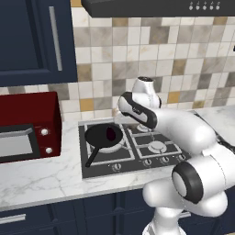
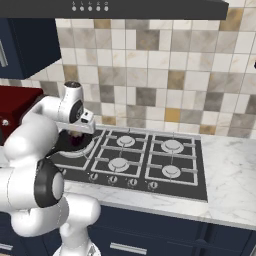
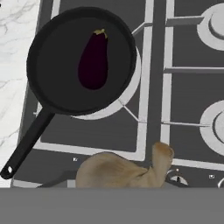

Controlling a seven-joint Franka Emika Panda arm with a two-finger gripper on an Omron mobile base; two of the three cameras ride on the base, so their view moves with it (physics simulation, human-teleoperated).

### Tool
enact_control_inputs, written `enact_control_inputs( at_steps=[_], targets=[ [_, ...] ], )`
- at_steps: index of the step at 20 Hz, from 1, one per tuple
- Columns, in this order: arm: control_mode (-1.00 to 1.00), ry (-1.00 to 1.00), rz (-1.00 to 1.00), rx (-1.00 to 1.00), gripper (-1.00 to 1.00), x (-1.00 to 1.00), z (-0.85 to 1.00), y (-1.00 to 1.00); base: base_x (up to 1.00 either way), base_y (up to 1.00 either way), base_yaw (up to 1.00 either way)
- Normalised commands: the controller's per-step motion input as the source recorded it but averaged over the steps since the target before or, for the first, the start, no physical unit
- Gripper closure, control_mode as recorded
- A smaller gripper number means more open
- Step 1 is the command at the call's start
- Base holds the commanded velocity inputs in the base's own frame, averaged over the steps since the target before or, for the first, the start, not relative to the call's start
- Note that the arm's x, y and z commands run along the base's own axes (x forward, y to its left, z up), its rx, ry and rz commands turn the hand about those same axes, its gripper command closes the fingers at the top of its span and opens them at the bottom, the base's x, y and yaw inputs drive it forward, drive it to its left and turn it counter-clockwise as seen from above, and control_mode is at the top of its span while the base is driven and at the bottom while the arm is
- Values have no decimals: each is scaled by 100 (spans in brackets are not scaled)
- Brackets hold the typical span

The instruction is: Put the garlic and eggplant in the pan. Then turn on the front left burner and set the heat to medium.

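The dark purple eggplant (image 3: pixel 93 61) lies inside the black pan (image 3: pixel 52 78), which sits on the front left burner (image 3: pixel 127 98) near the stove's left edge; a tan garlic (image 3: pixel 118 170) hangs above the stove's front edge

wall: beige-grey tiled backsplash (image 2: pixel 150 75) | counter: white marble (image 1: pixel 41 176) | cabinets: navy (image 1: pixel 27 41) | red microwave (image 1: pixel 27 128)

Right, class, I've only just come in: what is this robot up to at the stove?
The robot arm is loading a black frying pan that sits on the front left burner. The eggplant already lies inside the pan. The gripper hangs above the stove's front edge, shut on a tan garlic bulb, which is not yet in the pan.
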Motion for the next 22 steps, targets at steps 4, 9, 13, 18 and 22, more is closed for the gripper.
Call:
enact_control_inputs(
  at_steps=[4, 9, 13, 18, 22],
  targets=[
    [-100, 1, 19, -1, 100, 27, -9, 40, 0, 0, 0],
    [-100, 0, 20, -5, 100, 27, 0, 51, 0, 0, 0],
    [-100, 0, 17, -10, 100, 31, 0, 40, 0, 0, 0],
    [-100, 0, 7, -9, 100, 18, -2, 9, 0, 0, 0],
    [-100, 0, 4, -5, 100, 23, -13, 11, 0, 0, 0]
  ],
)
